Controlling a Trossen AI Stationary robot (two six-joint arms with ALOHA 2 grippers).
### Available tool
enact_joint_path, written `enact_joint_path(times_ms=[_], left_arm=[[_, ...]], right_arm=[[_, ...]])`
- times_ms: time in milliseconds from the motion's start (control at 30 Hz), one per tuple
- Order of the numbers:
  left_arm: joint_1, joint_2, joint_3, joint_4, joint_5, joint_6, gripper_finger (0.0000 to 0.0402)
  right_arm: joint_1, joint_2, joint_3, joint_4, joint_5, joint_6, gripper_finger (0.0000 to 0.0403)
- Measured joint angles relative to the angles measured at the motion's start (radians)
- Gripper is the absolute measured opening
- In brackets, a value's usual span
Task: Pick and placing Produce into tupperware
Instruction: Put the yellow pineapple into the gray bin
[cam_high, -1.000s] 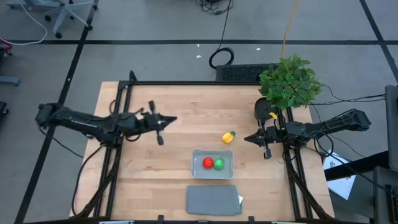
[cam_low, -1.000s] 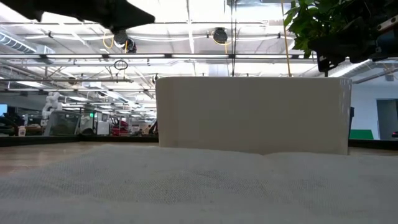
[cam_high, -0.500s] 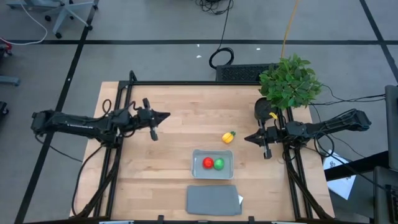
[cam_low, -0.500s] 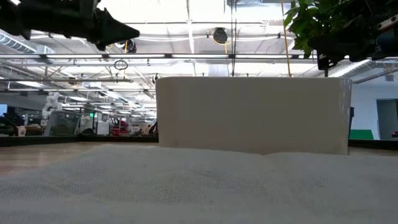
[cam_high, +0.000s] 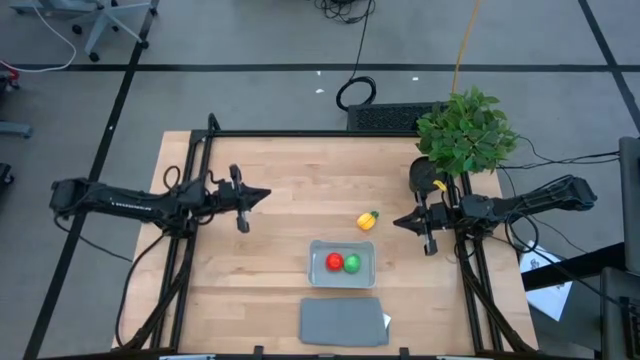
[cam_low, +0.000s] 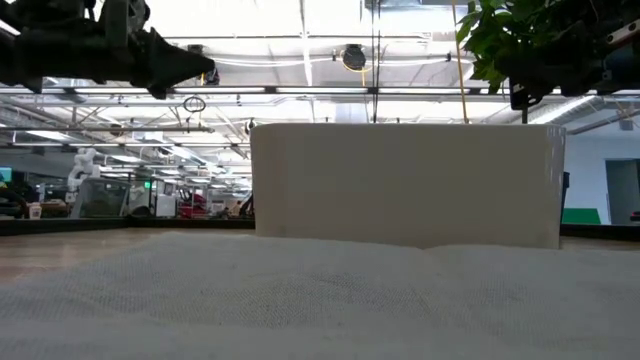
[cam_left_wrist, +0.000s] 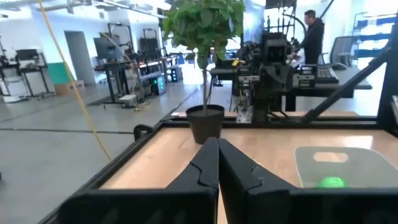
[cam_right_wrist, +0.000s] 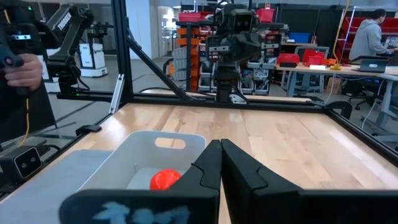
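Shallow translucent grey-blue plastic tupperware (cam_high: 342, 263) on the wooden counter (cam_high: 290, 180) holding a red round piece (cam_high: 334, 262) and a green round piece (cam_high: 352, 263), yellow green-tipped piece (cam_high: 368, 220) just beside it on the counter, left gripper (cam_high: 265, 194) and right gripper (cam_high: 397, 223) both closed, empty — raised well apart.

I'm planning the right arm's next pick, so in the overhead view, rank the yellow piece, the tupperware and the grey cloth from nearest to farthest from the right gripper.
From the shut right gripper:
1. Yellow piece, just beside it, toward the table's middle.
2. Tupperware, holding the red and green pieces.
3. Grey cloth, at the table's edge.
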Motion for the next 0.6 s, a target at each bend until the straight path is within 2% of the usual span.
enact_joint_path(times_ms=[167,500,600], left_arm=[[-0.064,-0.009,0.001,-0.014,-0.009,0.047,0.0],[-0.177,-0.137,0.002,-0.199,-0.193,0.094,0.0],[-0.185,-0.181,0.002,-0.247,-0.216,0.094,0.0]], right_arm=[[0.0,0.0,0.0,0.008,0.0,-0.002,0.0],[0.001,0.0,0.0,0.011,-0.001,0.002,0.0],[0.0,0.0,0.0,0.013,-0.012,0.003,0.0]])
